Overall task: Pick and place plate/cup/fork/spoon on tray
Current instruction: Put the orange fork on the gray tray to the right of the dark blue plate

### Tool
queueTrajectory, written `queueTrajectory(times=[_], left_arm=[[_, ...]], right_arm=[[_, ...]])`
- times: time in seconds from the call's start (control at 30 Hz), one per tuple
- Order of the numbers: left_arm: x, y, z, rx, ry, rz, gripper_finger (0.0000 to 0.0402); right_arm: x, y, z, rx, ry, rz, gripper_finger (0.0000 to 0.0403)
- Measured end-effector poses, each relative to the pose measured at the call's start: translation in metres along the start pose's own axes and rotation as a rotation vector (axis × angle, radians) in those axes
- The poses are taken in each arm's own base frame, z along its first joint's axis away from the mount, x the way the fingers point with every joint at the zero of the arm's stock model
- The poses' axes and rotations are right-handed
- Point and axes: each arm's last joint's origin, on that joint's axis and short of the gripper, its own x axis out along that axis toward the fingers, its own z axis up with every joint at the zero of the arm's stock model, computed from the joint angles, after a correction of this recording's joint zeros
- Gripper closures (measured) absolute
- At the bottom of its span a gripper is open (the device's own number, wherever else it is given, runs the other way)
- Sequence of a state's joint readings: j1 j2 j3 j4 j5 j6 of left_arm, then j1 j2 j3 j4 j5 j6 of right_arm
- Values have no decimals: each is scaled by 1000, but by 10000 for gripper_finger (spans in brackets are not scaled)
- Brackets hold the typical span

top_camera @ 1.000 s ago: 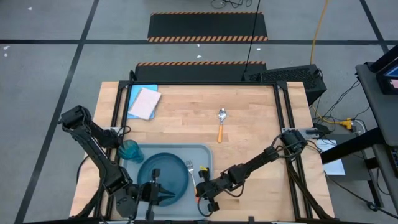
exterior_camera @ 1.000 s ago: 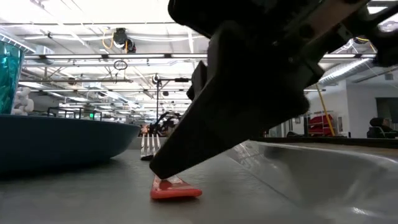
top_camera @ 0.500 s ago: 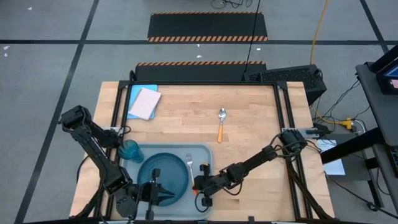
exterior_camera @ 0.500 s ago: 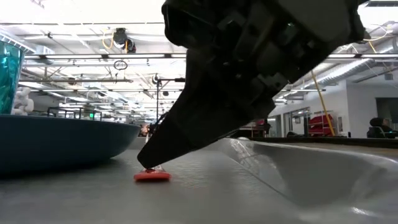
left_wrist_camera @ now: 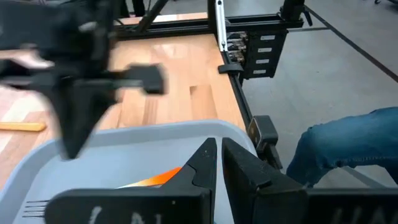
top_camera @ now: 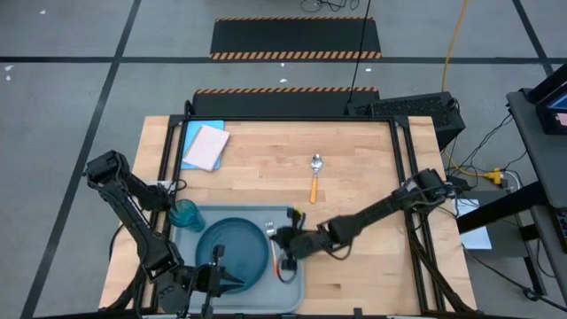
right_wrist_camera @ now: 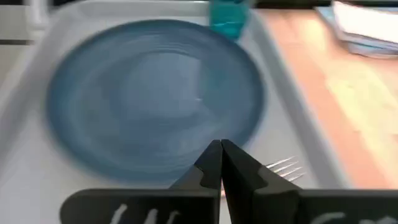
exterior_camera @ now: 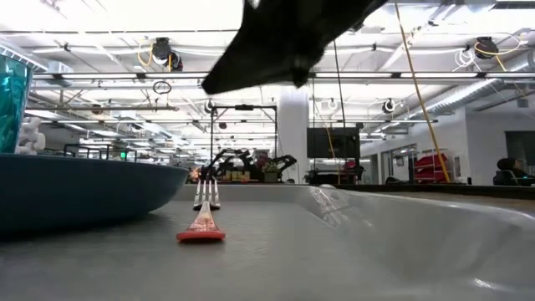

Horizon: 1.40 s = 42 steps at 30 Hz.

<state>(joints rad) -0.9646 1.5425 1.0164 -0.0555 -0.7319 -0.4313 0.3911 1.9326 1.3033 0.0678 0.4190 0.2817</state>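
High view shows the spoon point(top_camera: 314, 174), silver bowl and pale orange handle, lying alone on the bare wooden surface point(top_camera: 372, 159), past the far edge of the tray point(top_camera: 297, 285). Its long axis runs front to back, bowl toward the far side, handle end pointing back toward the tray. It looks like the one task item not yet on the tray. On the tray, the round teal plate point(top_camera: 232, 250) fills the left part, the small teal cup point(top_camera: 184, 213) stands at the far left corner, and the fork point(top_camera: 276, 251) with its red-orange handle lies flat beside the plate near the right rim, tines pointing away from the front edge. The right gripper point(top_camera: 285, 240) hangs just above the fork, clear of it in the low view, its jaws closed together and holding nothing, as the right wrist view shows. The left gripper point(top_camera: 219, 282) rests at the near edge of the tray by the plate, jaws nearly closed and empty. From the right gripper the spoon lies farther back and slightly to the right, well apart; the right arm is plainly the nearer one. A grip across the handle would likely mean the jaws opening crosswise to that front-to-back line. A blue-and-pink pad point(top_camera: 203, 146) sits at the far left corner.
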Motion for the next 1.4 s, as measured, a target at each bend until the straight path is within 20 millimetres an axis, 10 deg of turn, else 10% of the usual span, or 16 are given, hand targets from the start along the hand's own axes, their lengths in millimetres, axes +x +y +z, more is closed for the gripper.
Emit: queueTrajectory(times=[0.4, 1.4], left_arm=[[0, 0, 0, 11, 2, 4, 376], [1, 1, 1, 1, -4, 6, 376]], right_arm=[[58, -45, -30, 149, 144, 35, 403], [51, -28, -50, 180, 277, 7, 403]])
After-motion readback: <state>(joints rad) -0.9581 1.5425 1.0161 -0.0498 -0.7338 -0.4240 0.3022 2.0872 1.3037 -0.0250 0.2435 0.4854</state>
